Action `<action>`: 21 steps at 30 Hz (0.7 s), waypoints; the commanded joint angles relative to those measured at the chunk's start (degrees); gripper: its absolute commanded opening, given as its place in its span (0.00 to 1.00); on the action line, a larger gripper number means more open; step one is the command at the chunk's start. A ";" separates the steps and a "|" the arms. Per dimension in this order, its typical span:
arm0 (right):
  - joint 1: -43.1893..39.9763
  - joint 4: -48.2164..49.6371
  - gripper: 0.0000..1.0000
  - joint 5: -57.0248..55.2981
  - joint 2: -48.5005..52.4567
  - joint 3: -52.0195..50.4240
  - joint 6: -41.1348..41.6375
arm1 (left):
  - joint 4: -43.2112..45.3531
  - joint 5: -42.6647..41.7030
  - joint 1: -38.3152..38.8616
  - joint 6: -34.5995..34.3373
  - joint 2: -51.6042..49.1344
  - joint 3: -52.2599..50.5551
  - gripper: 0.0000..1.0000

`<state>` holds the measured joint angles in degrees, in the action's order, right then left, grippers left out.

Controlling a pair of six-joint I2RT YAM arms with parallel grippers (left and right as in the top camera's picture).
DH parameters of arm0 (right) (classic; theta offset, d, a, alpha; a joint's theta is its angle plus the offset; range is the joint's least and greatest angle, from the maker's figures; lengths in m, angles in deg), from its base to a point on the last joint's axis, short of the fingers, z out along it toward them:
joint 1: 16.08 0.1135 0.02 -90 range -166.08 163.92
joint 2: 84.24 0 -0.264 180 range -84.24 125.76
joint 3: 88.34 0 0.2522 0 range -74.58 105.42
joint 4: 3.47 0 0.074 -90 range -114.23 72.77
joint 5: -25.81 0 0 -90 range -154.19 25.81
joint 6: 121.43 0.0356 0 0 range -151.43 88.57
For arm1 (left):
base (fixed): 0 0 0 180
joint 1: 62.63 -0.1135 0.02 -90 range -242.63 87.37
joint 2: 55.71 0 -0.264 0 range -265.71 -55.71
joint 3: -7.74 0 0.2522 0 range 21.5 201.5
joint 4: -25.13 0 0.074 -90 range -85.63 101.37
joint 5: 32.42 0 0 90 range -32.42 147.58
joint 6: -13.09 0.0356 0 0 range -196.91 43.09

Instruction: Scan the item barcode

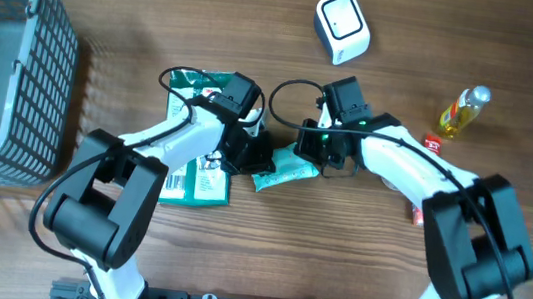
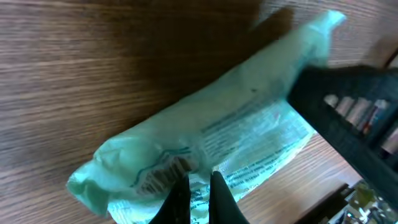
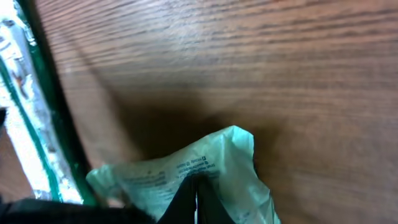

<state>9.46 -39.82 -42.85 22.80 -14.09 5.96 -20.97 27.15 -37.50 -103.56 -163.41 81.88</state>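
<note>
Noted: left gripper [image 2: 198, 182] and right gripper [image 3: 194, 186] each pinched tight on opposite ends of pale green packet [image 2: 217, 118], held between them. Risk: thin film slips free, or left gripper masks barcode [image 2: 160, 173] just beside it from scanner [image 1: 342, 25]

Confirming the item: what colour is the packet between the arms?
The crinkly plastic packet is pale mint-green; left wrist view.

Left gripper [image 2: 199, 182] pinching green packet [image 2: 239, 102] edge beside barcode [image 2: 160, 173]
</note>
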 commanded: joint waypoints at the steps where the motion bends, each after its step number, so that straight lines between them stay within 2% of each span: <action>1: -0.13 1.49 0.04 -5.46 6.97 -0.83 1.03 | -0.07 1.81 0.50 0.92 -6.05 -1.14 0.04; 3: -0.13 2.10 0.04 -4.39 8.37 -0.83 3.34 | -0.26 2.99 0.50 0.92 -6.69 -1.14 0.04; 8: -0.13 -0.13 0.04 -2.45 4.74 1.62 2.14 | -0.72 3.45 -0.52 0.94 -5.57 -1.11 0.04; 15: -0.13 -5.90 0.05 0.98 -12.39 3.04 -2.97 | -1.14 2.97 -3.93 0.90 7.19 -1.11 0.04; 18: -0.11 -10.82 0.05 0.87 -13.09 2.91 -2.89 | -0.87 3.06 -3.87 0.92 10.51 -1.11 0.04; 21: 0.00 -11.61 0.04 0.61 -12.41 1.27 -2.67 | -0.26 4.85 -3.87 0.90 10.16 -1.14 0.04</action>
<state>9.16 -51.05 -41.78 9.25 -11.41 4.21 -21.63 29.27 -41.46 -103.56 -153.56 80.92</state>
